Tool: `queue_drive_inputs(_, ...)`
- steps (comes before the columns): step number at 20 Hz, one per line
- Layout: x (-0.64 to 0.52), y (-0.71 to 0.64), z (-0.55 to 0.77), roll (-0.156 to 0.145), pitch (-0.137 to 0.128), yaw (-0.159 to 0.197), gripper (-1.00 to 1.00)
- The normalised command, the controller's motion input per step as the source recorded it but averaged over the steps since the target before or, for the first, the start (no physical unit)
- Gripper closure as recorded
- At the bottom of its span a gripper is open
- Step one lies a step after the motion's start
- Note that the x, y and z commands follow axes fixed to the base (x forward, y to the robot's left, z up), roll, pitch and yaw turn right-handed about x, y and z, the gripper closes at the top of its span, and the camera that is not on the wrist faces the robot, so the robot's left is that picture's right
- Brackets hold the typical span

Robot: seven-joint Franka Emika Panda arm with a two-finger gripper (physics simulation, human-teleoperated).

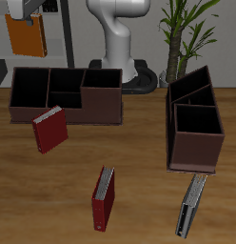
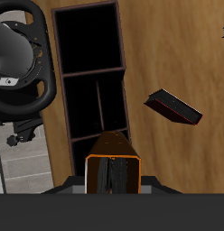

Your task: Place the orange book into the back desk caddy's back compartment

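While the gripper [image 1: 29, 16] hangs high in the air with the orange book [image 1: 27, 38] clamped between its fingers, the job is clearly in its carry phase. That book dangles upright, well above the table [image 1: 139, 200] and clear of it, out past the low end of the back desk caddy [image 1: 65, 95]. From the wrist view the orange book [image 2: 112, 162] is held square, its top edge facing the camera, and the back desk caddy's [image 2: 87, 81] dark cells run in a line beyond it.

What counts now is alignment: I'd judge the book's long edge should run along the target cell before any descent, so the cover doesn't catch a divider. Lower slowly, keep it vertical, and open only once it sits well inside the walls.

Two dark red books lie clear of the route, one [image 1: 49, 128] just in front of the caddy, another [image 1: 104, 197] nearer the front edge, so collision risk looks low.
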Motion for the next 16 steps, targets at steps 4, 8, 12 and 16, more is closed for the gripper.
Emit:
queue_drive_inputs(4,-0.01,0.26,-0.03,0.048,0.011,0.018,1.00)
queue_drive_inputs(8,-0.04,0.27,-0.17,0.058,0.036,0.051,1.00)
queue_drive_inputs(12,-0.04,0.14,-0.10,0.029,0.014,0.035,1.00)
queue_drive_inputs(16,-0.04,0.11,-0.07,0.026,0.012,0.029,1.00)
